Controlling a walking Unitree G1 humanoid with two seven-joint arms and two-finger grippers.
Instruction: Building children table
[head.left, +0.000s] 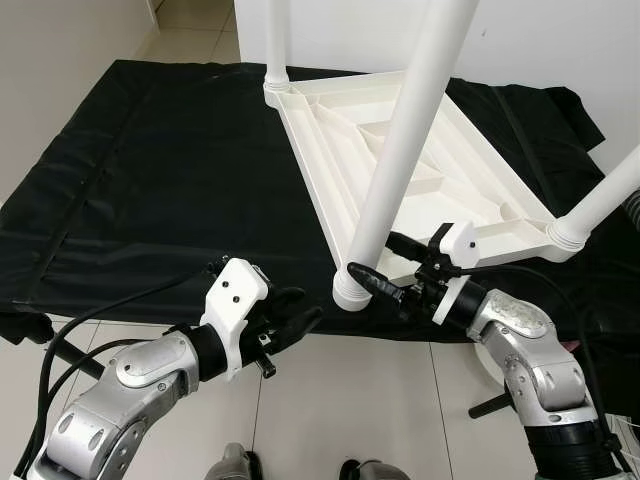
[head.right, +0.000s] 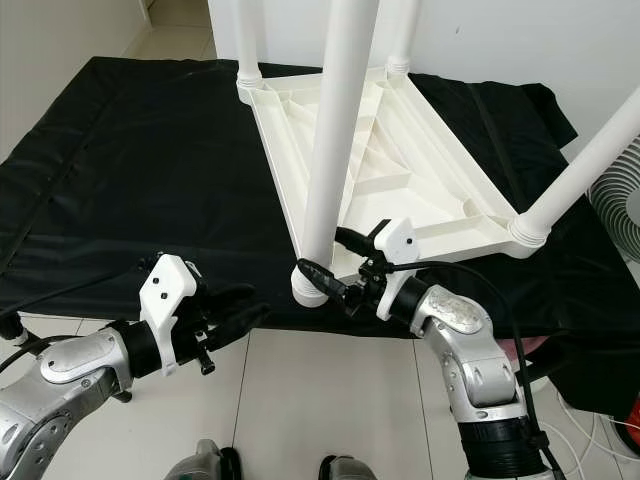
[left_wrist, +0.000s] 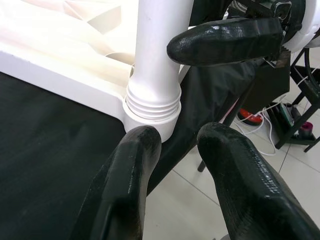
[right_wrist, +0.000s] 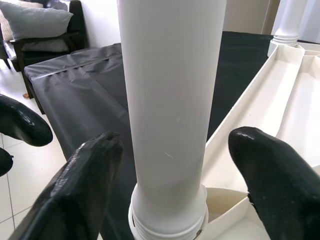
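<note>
Upside-down white tabletop (head.left: 420, 150) lying on a black cloth (head.left: 150, 170) spread over the work surface, ribbed underside facing up. Legs already standing in the corner sockets: near leg (head.left: 400, 150) at the front corner, another at the right corner (head.left: 610, 195), one at the far corner (head.left: 276, 40), and a fourth visible at the back in the right eye view (head.right: 402, 35). So pretty far along by the look of it, probably just tightening or checking left, then flipping it over.

Right gripper (head.left: 390, 272) spread wide around the base of the near leg, fingers (right_wrist: 85, 185) either side, not touching yet. Left gripper (head.left: 297, 315) just beside that same socket collar (left_wrist: 152, 102), narrowly parted and holding nothing. Tiled floor (head.left: 330, 400) below.
</note>
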